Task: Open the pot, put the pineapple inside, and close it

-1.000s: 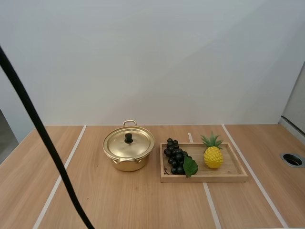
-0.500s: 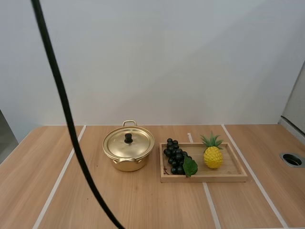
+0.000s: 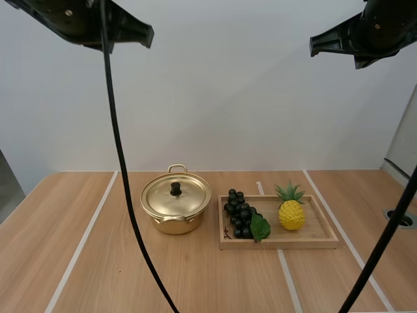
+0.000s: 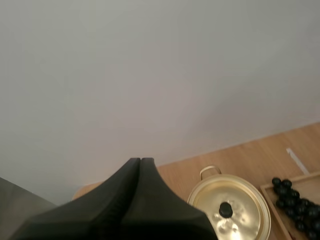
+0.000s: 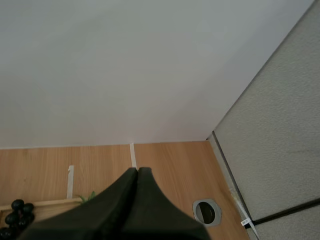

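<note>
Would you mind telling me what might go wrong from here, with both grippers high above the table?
1. The knob on the lid is small, and the left gripper is shut: a descent without opening could just push the lid askew.
2. The pineapple stands upright on the tray close to the grapes; the right gripper, also shut, might topple it or nudge the grapes.

The wooden table (image 3: 195, 280) is crossed by pale stripes (image 3: 83, 244) that run from front to back. A golden pot (image 3: 174, 218) stands on it with its lid (image 3: 163, 197) on. Just beside the pot, to its right, lies a wooden tray (image 3: 319, 238). Farther right of the pot, beyond the tray, a round hole (image 3: 399, 218) is set into the tabletop.
</note>
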Robot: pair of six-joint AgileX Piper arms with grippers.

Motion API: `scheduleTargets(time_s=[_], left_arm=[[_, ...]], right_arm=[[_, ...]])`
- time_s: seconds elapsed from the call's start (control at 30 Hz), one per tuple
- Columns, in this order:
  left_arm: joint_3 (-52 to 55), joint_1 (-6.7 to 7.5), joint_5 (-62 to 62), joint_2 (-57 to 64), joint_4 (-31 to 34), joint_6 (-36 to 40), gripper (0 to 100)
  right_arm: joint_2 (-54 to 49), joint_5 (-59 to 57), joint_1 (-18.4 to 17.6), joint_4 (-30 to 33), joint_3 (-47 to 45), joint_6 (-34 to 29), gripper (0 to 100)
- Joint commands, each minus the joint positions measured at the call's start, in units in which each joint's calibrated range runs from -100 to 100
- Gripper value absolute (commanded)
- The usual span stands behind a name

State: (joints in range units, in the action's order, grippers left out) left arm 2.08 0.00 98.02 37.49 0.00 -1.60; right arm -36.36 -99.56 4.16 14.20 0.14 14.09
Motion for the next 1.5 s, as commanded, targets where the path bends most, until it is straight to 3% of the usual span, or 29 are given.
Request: scheduleTargets(time_s=[0.0, 0.37, 0.53, 0.6, 0.83, 1.0, 1.1, 1.37, 1.47], left_arm=[[3.68, 0.0, 0.77, -2.24, 0.0, -1.27, 0], [15.24, 0.0, -1.51, -10.84, -6.52, -4.38, 0], [21.03, 0.0, -9.41, -14.46, -8.4, -9.08, 0], [22.83, 0.0, -13.23, -15.68, -8.87, -9.96, 0], [25.0, 0.0, -17.38, -21.42, -11.91, -11.99, 0], [25.0, 0.0, -16.05, -25.16, -17.53, -16.42, 3], [25.0, 0.0, -15.92, -27.16, -20.36, -18.8, 14], [25.0, 0.07, -14.62, -32.05, -21.2, -21.8, 74], [25.0, 0.07, -14.62, -33.48, -21.41, -23.14, 86]], right_arm=[[1.89, -0.44, 0.22, -1.2, -1.61, 2.49, 0], [5.14, -0.44, 0.22, -3.93, -17.48, 3.17, 0], [5.4, 7.81, 0.22, -4.59, -25.89, 11.38, 0], [5.4, 11.42, 0.22, -4.59, -28.1, 11.63, 0], [5.4, 19.04, 0.22, -7.14, -31.14, 11.97, 0], [7.09, 18.99, 0.22, -9.34, -31.26, 13.55, 0], [8.75, 18.52, 0.22, -9.67, -31.26, 13.55, 0], [12.7, 17.1, 0.22, -10.97, -31.26, 13.55, 0], [13.91, 16.76, 0.22, -10.97, -31.26, 13.55, 0]])
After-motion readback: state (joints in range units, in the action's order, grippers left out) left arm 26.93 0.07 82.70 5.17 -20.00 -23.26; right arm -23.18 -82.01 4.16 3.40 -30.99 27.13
